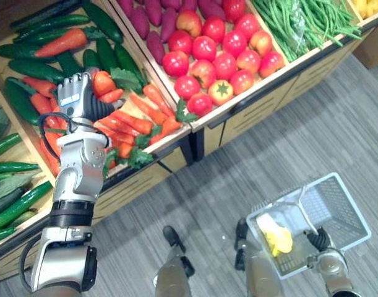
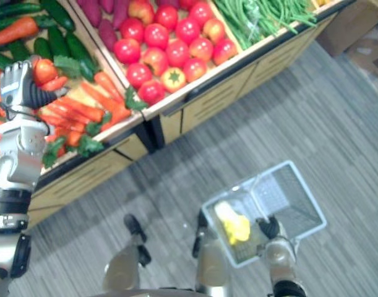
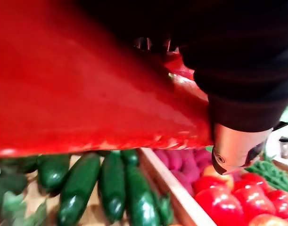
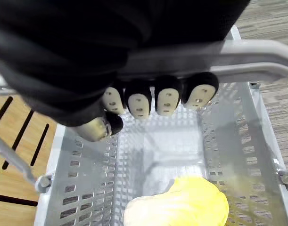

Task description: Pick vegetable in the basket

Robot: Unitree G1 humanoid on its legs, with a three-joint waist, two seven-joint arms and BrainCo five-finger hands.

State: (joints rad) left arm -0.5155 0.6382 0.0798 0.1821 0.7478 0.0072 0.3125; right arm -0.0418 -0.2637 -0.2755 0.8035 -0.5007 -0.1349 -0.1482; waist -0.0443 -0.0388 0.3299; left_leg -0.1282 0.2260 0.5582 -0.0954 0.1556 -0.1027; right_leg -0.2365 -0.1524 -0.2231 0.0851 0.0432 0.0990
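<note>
My left hand [image 1: 77, 96] is over the carrot crate [image 1: 176, 137] on the left of the stall, fingers curled round an orange-red carrot [image 1: 104, 82]. That carrot [image 3: 87, 94] looms very close in the left wrist view, beside one silver finger [image 3: 233, 150]. Down at the right, my right hand [image 1: 322, 239] holds the grey mesh basket [image 1: 351, 205] above the floor. Its fingers [image 4: 153, 101] are curled round the basket's handle [image 4: 257, 59]. A yellow vegetable [image 4: 181, 207] lies inside the basket, also seen from above [image 1: 275, 235].
More carrots [image 1: 139, 120] and cucumbers [image 1: 28, 68] fill the left crate. Tomatoes [image 1: 219, 52], purple sweet potatoes [image 1: 154, 25] and green beans [image 1: 300, 21] fill the crates to the right. Grey striped floor [image 1: 287, 142] runs between the stall and the basket.
</note>
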